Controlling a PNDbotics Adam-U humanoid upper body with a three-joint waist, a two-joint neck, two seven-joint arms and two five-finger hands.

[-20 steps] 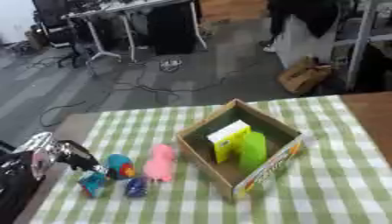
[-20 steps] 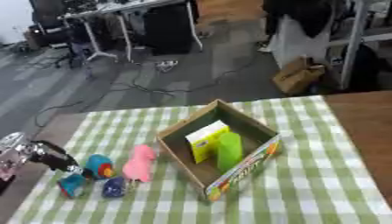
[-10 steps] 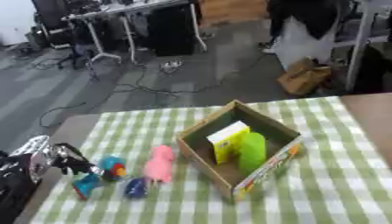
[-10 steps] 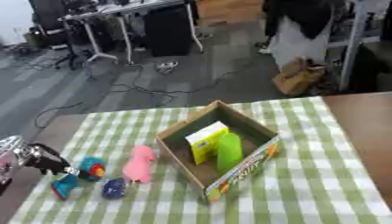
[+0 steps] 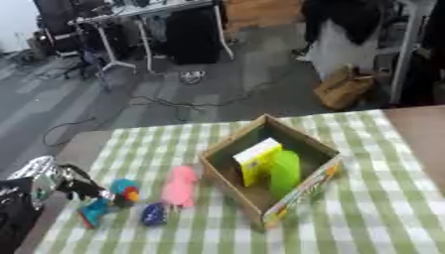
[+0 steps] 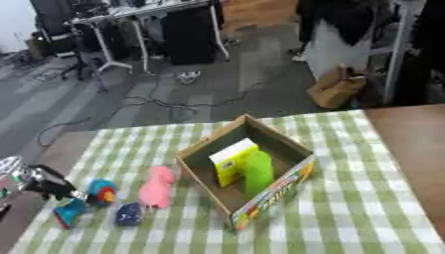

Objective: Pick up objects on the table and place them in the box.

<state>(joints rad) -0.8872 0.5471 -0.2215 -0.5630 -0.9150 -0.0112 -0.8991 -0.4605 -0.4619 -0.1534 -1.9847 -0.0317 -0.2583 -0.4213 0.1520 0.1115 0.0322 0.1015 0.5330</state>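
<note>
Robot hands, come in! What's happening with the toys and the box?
Left hand beside round colourful toy, grip unclear. Right hand unseen. Box holds two items; pink toy outside. Nothing blocking.

Open checked counter [image 5: 382, 208] lies right of the box [image 5: 300, 191]; inside, a yellow carton [image 5: 257, 159] and green block [image 5: 284, 171] fill the middle (corners free), while small toys [image 5: 178, 186] crowd its left.
</note>
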